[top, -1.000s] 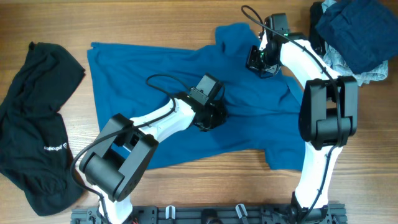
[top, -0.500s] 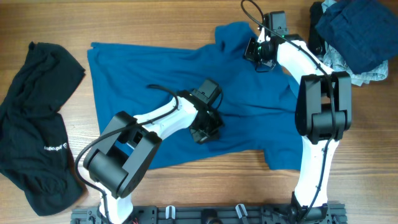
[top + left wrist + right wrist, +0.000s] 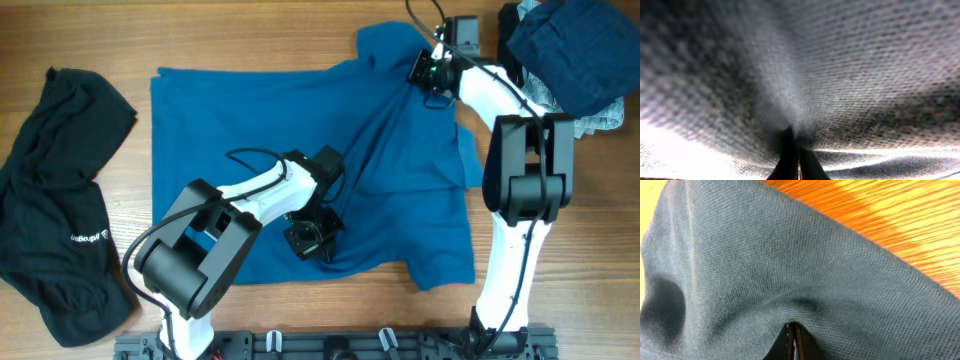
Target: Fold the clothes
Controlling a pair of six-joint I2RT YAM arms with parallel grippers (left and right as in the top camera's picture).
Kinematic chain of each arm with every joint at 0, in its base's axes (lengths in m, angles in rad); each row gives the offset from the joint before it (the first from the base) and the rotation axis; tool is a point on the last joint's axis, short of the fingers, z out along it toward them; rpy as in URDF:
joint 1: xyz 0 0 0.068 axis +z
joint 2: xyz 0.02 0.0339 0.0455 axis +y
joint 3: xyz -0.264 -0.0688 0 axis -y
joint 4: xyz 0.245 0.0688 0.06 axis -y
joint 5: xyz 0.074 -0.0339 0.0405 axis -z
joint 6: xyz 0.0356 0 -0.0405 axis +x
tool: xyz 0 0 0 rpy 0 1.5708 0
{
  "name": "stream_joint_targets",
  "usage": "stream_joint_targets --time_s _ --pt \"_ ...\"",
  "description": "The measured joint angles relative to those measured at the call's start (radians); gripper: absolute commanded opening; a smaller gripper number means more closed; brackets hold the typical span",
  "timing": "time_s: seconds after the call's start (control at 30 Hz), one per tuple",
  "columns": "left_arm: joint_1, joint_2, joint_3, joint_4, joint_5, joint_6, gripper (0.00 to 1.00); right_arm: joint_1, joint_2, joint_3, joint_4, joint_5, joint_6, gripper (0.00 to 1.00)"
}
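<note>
A large teal-blue shirt (image 3: 250, 130) lies spread across the middle of the wooden table. My left gripper (image 3: 312, 238) is shut on its cloth near the front hem; the left wrist view shows the shirt's weave (image 3: 850, 65) pinched between the closed jaws (image 3: 796, 157). My right gripper (image 3: 428, 72) is shut on the shirt near its far right corner; the right wrist view shows the cloth (image 3: 765, 275) gathered at the closed jaws (image 3: 792, 337). A tight crease runs between the two grippers. A black garment with small white lettering (image 3: 60, 200) lies at the left.
A heap of navy and pale-denim clothes (image 3: 565, 55) sits at the far right corner, close to my right arm. Bare wooden table (image 3: 250, 25) shows along the far edge and the front edge (image 3: 560, 300).
My left gripper has pulled the cloth toward the front edge. My right gripper has moved toward the far right. The shirt is now stretched between them, its front right flap drawn in.
</note>
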Motion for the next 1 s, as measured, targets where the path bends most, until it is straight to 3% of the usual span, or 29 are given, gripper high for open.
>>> stream_joint_targets --time_s 0.03,0.07,0.1,0.13,0.17,0.23,0.33,0.37,0.47,0.5,0.67,0.73,0.8,0.9,0.93,1.0 --pt "0.000 -0.001 0.000 0.000 -0.002 0.010 0.04 -0.010 0.005 0.013 -0.008 0.000 0.000 0.07" --pt "-0.006 -0.011 -0.006 0.004 -0.018 0.018 0.04 -0.021 0.011 0.031 -0.020 0.001 -0.008 0.18" --pt "-0.011 -0.021 -0.007 0.003 -0.040 0.023 0.04 -0.024 0.013 0.035 -0.027 0.002 -0.010 0.52" --pt "-0.016 -0.039 -0.007 -0.014 -0.090 0.028 0.04 -0.035 0.022 0.074 -0.073 0.010 -0.040 0.70" --pt "-0.019 -0.064 -0.003 -0.047 -0.158 0.031 0.04 -0.040 0.032 0.129 -0.144 0.016 -0.052 0.72" --pt "-0.019 -0.108 0.017 -0.087 -0.265 0.035 0.06 -0.042 0.045 0.242 -0.277 0.028 -0.083 0.69" --pt "-0.019 -0.184 0.069 -0.086 -0.389 0.041 0.18 -0.047 0.044 0.460 -0.497 0.042 -0.104 0.67" --pt "-0.019 -0.209 0.078 -0.082 -0.431 0.042 0.24 -0.048 0.031 0.523 -0.558 0.043 -0.106 0.67" --pt "-0.006 -0.232 0.084 -0.060 -0.505 0.063 0.63 -0.051 -0.073 0.615 -0.720 0.046 -0.110 0.67" --pt "0.005 -0.232 0.084 -0.043 -0.513 0.077 0.68 -0.051 -0.124 0.621 -0.781 0.050 -0.110 0.64" --pt "0.188 -0.232 0.085 0.114 -0.534 0.165 0.74 -0.040 -0.399 0.660 -1.050 0.051 -0.085 0.47" --pt "0.293 -0.232 0.085 0.213 -0.523 0.221 0.73 -0.010 -0.421 0.669 -1.149 0.051 -0.067 0.33" --pt "0.390 -0.232 0.087 0.332 -0.490 0.278 0.71 0.044 -0.413 0.649 -1.259 0.053 -0.070 0.27" --pt "0.501 -0.232 0.087 0.440 -0.446 0.338 0.60 0.146 -0.424 0.502 -1.261 0.066 -0.056 0.07" --pt "0.524 -0.232 0.087 0.467 -0.438 0.357 0.49 0.186 -0.436 0.405 -1.258 0.076 -0.037 0.04" --pt "0.534 -0.231 0.086 0.515 -0.427 0.383 0.39 0.215 -0.472 0.243 -1.251 0.090 0.008 0.04"
